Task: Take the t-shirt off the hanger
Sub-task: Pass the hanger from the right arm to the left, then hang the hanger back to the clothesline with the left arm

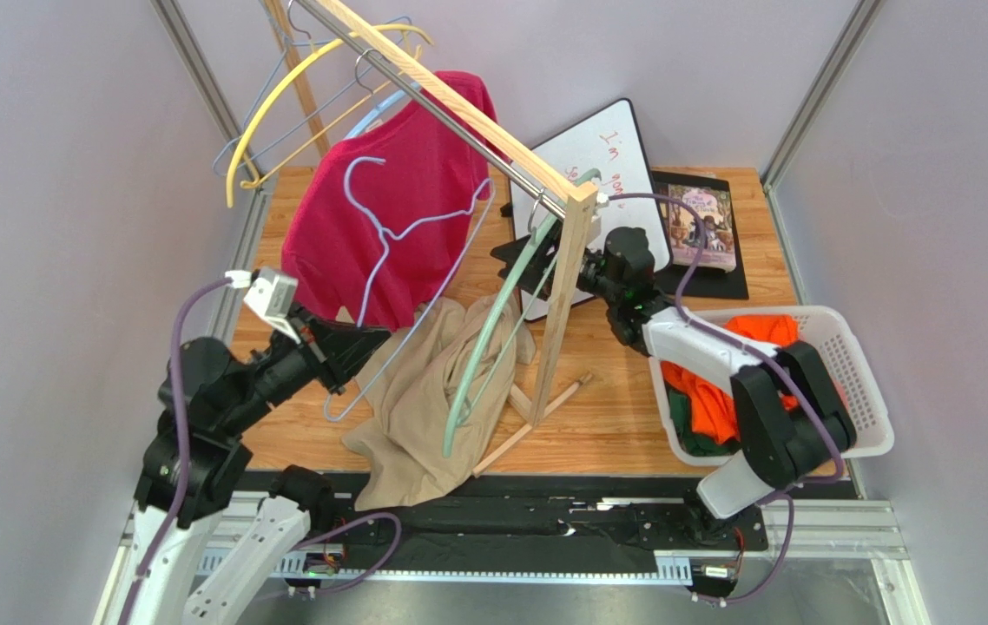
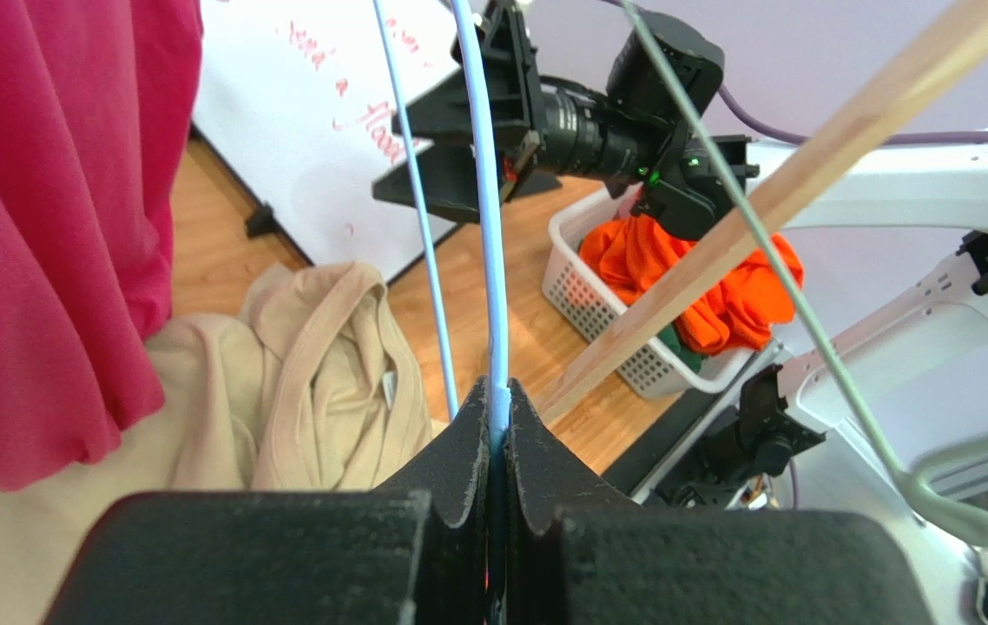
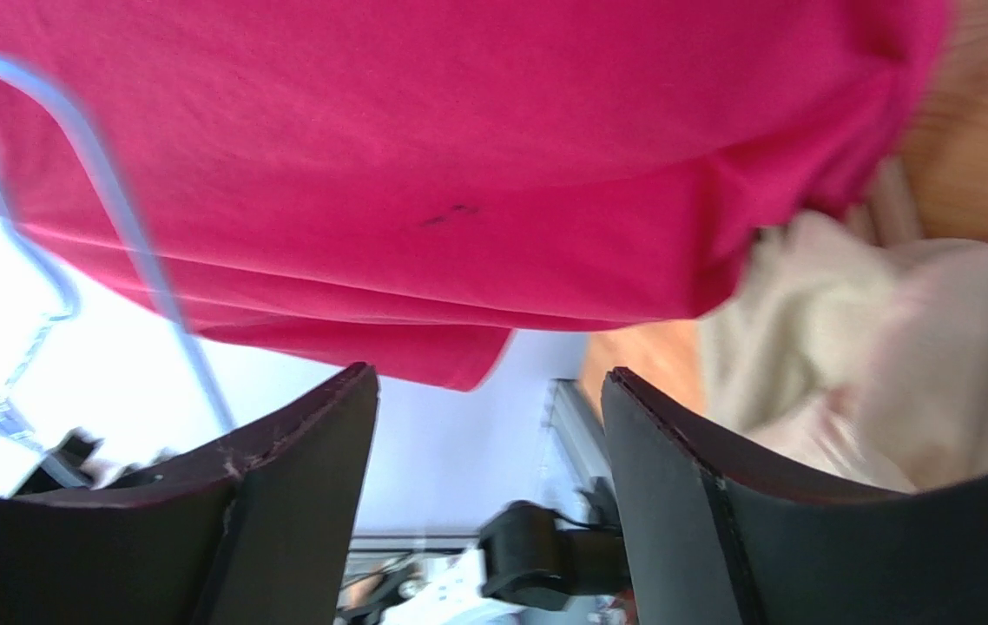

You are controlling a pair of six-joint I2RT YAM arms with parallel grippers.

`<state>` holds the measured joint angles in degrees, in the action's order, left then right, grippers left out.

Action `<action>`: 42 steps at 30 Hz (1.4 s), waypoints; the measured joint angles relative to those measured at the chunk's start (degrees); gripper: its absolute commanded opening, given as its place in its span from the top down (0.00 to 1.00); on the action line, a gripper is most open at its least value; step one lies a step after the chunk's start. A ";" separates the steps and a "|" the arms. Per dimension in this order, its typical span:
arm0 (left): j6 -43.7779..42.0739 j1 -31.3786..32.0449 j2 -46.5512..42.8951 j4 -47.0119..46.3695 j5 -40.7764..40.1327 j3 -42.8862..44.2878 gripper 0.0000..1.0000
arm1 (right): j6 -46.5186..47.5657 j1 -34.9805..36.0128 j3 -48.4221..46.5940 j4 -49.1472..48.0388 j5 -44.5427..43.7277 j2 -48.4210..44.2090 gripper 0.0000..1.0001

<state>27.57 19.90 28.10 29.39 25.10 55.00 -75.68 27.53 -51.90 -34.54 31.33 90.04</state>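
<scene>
Whiteboard reads "I'm"; the rest is illegible. One red t-shirt hangs from the wooden rail, with a pale blue hanger against it. Left hand is clamped on that hanger. Right hand has its fingers apart and holds nothing. One basket sits at the right edge of the worktop.

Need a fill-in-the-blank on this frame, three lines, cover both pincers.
The left pincer is shut on a thin blue ____.
The right pincer stands ____, holding nothing.
The beige t-shirt lies crumpled on the ____.
Missing: hanger; open; table.
</scene>
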 measured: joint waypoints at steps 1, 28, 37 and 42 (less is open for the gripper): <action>-0.22 0.00 -1.60 0.20 -0.31 0.17 1.00 | 2.56 -0.46 0.00 4.22 -0.57 -2.03 0.26; 10.60 3.63 11.23 -21.94 12.39 4.85 1.00 | 23.63 -16.22 2.75 35.17 -7.89 -17.29 0.26; 10.25 7.98 12.57 -22.01 10.47 5.46 1.00 | 24.94 -16.48 2.75 36.17 -8.35 -18.95 0.27; 10.25 9.60 12.72 -22.47 9.64 5.05 1.00 | 25.24 -16.48 2.75 37.33 -8.83 -19.34 0.27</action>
<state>37.82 29.50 40.82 6.92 34.74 60.05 -50.43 11.05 -49.15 2.79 22.50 70.70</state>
